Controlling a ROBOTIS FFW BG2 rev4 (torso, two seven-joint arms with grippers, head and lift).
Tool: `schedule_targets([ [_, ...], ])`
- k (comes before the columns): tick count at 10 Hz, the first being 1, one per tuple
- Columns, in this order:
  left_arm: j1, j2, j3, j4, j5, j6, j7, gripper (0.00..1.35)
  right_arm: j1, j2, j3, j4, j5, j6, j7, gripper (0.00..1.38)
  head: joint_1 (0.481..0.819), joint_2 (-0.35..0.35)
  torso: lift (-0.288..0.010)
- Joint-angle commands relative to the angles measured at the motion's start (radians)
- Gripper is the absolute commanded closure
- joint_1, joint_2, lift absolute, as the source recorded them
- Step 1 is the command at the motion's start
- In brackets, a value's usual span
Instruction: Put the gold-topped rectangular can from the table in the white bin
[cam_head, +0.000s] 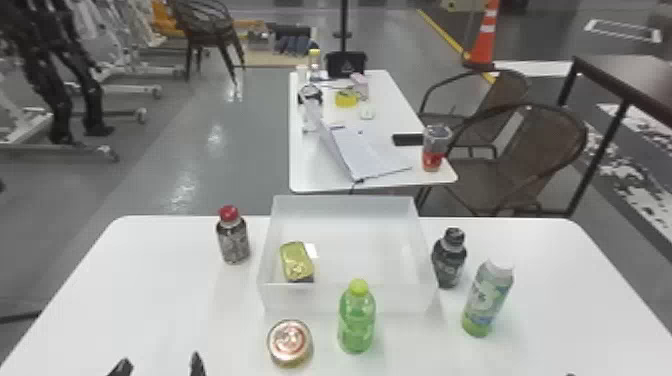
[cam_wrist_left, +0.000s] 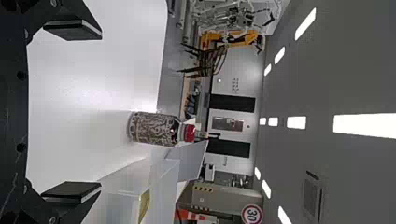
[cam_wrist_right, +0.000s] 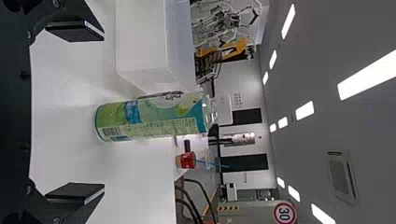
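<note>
The gold-topped rectangular can (cam_head: 297, 260) was seen inside the white bin (cam_head: 402, 300), placed near its left wall toward the near left corner. The bin was set by the middle of the far edge of the white tabletop (cam_head: 125, 300). To its left, a red-capped bottle (cam_head: 233, 240) was stood upright near that far edge. Just beside the bin's right wall, a dark bottle (cam_head: 449, 260) was placed, and a green-and-white bottle (cam_head: 487, 300) was stood nearer the tabletop's right edge. In front of the bin, a green bottle (cam_head: 357, 320) was set upright, with a round can (cam_head: 290, 342) positioned to its left, closer to the near edge. The left gripper (cam_head: 160, 361) was held open over the near edge, toward the near left corner, its two fingers spread well apart. The right gripper (cam_head: 570, 374) was barely shown at the near edge, toward the near right corner; in the right wrist view its fingers were parted too.
</note>
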Motion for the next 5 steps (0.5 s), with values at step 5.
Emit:
schedule_targets([
  [5, 0.017, 0.006, -0.015, 0.0, -0.013, -0.013, 0.001, 0.16, 0.046, 0.001, -0.01, -0.036, -0.004, 0.0, 0.0, 0.15, 0.549, 0.0, -0.1],
])
